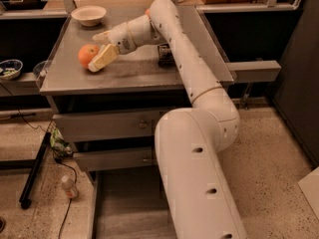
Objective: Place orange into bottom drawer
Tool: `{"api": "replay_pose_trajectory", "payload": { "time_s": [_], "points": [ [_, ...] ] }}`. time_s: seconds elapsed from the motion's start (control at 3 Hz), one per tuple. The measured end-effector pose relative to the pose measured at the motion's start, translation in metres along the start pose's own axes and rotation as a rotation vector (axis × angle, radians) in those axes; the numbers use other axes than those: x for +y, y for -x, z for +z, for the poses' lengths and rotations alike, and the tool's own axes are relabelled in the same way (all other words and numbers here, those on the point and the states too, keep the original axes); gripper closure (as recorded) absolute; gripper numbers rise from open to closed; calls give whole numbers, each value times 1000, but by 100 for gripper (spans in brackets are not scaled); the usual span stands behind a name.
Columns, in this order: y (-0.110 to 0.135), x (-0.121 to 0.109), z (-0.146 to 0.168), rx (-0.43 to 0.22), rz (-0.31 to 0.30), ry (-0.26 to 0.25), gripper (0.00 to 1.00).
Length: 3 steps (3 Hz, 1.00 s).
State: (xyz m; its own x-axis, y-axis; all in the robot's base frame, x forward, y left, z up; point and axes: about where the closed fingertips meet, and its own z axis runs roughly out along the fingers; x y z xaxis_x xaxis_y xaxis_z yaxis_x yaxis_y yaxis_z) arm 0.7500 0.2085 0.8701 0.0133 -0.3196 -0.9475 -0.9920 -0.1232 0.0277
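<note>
- Your gripper [95,52] is over the left part of the bench [139,72], reaching left from the arm [192,73] that crosses the bench top from the right.
- Its two fingers are spread apart, not clamped on anything. One pale finger [103,59] lies on the near side and the other [101,35] on the far side.
- The orange [85,55] sits on the bench top near the left edge, right at the mouth of your gripper. The near finger overlaps its right side. You cannot tell from this view whether that finger actually touches the fruit.
- The orange rests on the bench surface and is not lifted.
- The bottom drawer [127,203] is pulled out toward you, low at the near side of the cabinet. Its pale liner floor shows, partly hidden by the big white arm link on the right.
- Above it are two closed grey drawers, an upper one [99,127] and a middle one [107,159], each with a small round knob.
- A pale bowl [88,15] stands at the far left of the bench, well apart from the orange.
- A small dark object [165,58] sits just behind the arm near the middle of the bench. You cannot tell what it is.
- On the floor to the left of the cabinet lies a small bottle [69,187].
</note>
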Motion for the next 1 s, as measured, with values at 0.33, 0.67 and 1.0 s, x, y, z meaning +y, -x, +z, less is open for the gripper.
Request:
{"api": "replay_pose_trajectory", "payload": {
  "time_s": [0.33, 0.67, 1.0],
  "points": [
    [6, 1, 15, -12, -17, 30, 0],
    [11, 3, 17, -16, -36, 35, 0],
    [34, 15, 33, -34, -133, 70, 0]
  ]
}}
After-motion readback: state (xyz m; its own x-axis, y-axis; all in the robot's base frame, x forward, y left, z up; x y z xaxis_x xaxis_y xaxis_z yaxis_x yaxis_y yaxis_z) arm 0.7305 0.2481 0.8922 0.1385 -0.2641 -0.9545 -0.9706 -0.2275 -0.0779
